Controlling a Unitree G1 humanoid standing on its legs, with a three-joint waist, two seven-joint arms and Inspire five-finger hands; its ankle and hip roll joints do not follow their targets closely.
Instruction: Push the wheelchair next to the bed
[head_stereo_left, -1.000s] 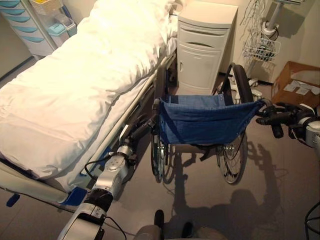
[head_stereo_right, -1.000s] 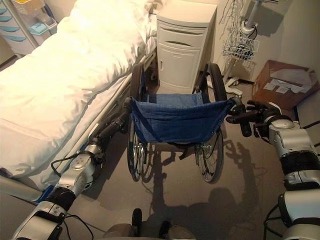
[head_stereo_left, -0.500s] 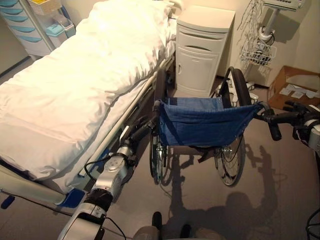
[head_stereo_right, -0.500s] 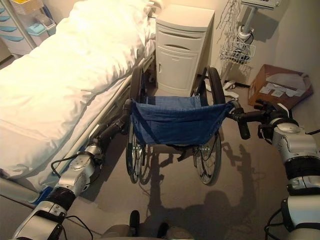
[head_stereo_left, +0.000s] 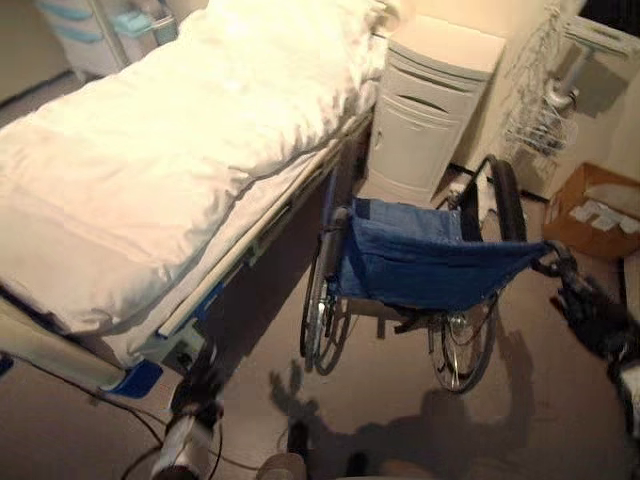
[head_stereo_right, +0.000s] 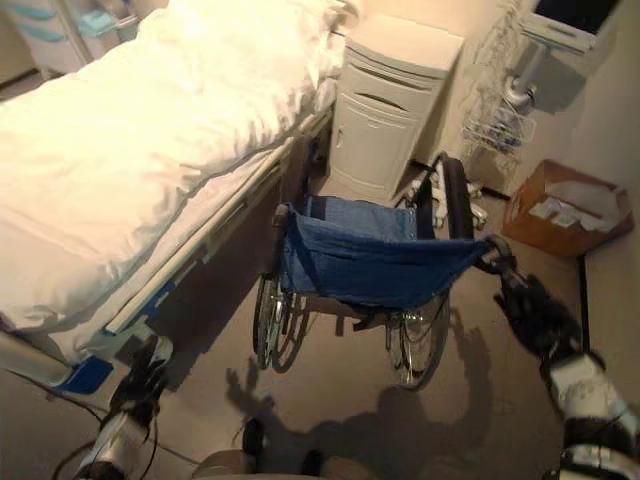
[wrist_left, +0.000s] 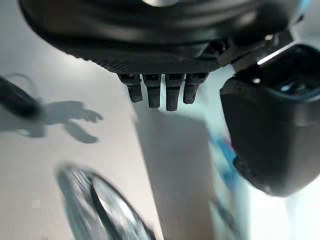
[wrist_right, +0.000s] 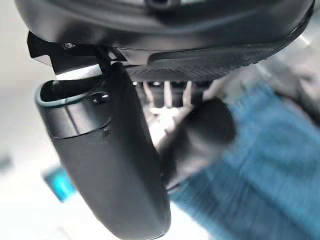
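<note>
Eye views: black-framed wheelchair with blue fabric back (head_stereo_left: 425, 270) stands just beside the white-quilted hospital bed (head_stereo_left: 150, 170), parked for transfer. Left hand (head_stereo_right: 145, 368) hangs low, away from it.
Left wrist: fingers relaxed, holding nothing.
Right wrist: right hand (head_stereo_right: 535, 305) at the black push handle (wrist_right: 200, 130); grip cannot be told.

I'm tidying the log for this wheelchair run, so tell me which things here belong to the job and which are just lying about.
Part of the job:
wheelchair, beside the bed
bed
right hand, at the wheelchair's right push handle
left hand, low by the bed's corner, holding nothing

Just standing about:
bedside cabinet
cardboard box
wire basket
drawer unit
</note>
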